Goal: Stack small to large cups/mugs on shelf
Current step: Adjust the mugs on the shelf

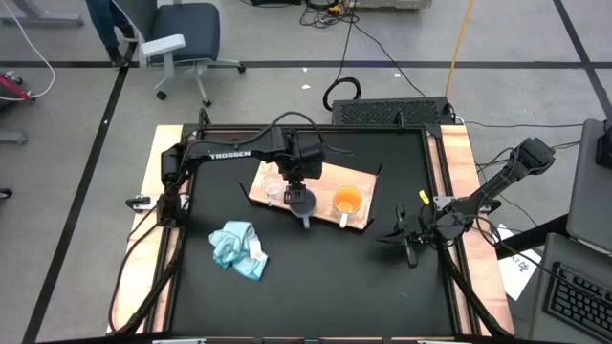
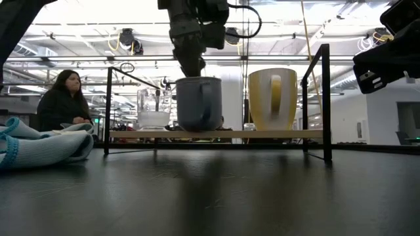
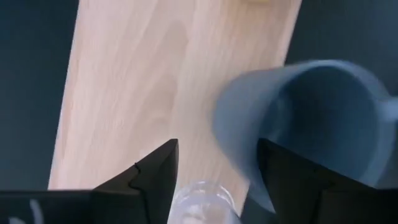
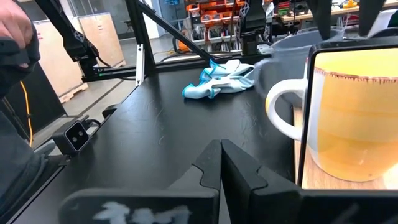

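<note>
Far left on the black bench: a blue cloth, bunched up, well apart from the shelf. In the low view, a person sitting in the room behind it.

Next, the shelf, a pale wood board in the middle of the bench. On its left end, the glass cup, upright. Just beside it, to the right, the grey mug, upright at the near edge, handle pointing near. Right of that, a little apart, the orange mug, upright, white handle pointing near.

Above the grey mug, the left end effector, reaching in from the left side. Fingers spread apart, nothing between them. One finger over the glass cup side, the other over the grey mug's rim. Cannot tell if that finger touches the rim.

Far right, near the bench edge, the right end effector, low over the bench and well apart from the shelf. Fingers pressed together, holding nothing, pointing toward the blue cloth.
</note>
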Controlling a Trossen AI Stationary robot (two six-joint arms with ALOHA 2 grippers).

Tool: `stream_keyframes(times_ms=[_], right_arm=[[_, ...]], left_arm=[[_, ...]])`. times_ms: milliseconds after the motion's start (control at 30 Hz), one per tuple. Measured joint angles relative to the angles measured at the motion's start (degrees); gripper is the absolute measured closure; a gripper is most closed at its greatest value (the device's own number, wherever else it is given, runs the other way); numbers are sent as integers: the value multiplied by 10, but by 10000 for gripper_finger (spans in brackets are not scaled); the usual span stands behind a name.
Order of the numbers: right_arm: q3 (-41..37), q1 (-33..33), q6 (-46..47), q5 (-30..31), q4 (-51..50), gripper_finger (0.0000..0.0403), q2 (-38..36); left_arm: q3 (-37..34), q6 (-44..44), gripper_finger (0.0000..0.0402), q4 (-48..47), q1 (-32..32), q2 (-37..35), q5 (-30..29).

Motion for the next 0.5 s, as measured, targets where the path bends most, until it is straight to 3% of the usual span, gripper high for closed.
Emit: stream_keyframes(times_ms=[500], right_arm=[[0, 0, 0, 0, -2, 403, 0]], left_arm=[[0, 9, 181, 4, 5, 4, -1]])
